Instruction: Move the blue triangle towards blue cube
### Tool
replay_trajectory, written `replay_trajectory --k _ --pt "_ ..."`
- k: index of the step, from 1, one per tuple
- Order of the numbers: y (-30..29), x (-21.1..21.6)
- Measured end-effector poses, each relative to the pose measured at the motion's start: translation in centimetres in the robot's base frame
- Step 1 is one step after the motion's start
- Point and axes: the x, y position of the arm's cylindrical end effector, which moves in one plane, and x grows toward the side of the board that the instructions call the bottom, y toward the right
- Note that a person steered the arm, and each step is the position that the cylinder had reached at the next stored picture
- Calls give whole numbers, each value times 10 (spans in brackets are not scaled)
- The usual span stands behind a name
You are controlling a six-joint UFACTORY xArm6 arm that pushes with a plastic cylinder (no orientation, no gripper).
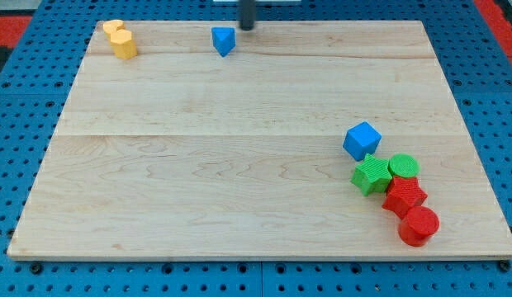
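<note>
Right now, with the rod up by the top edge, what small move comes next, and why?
Probably slide my tip slightly toward the view's left, behind the blue triangle. It sits above and right of the triangle, not touching; the blue cube lies toward the view's lower right, so the push should start from the upper-left side.

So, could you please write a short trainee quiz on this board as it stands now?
1. True or false: my tip touches the blue triangle.
2. Which block touches the blue cube? A) green star B) yellow block C) red cylinder
3. From the triangle, the cube lies toward the view's lower ____.

Key: 1 false, the tip sits just up and right of it, apart; 2 A; 3 right.
</note>
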Motion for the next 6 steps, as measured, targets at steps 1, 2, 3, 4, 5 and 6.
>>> replay_trajectory --k 1,2,3,4,5,6 --pt "-17 33" --pt "-34 49" --pt "-20 79" --pt "30 69" --pt "50 68" --pt "90 113"
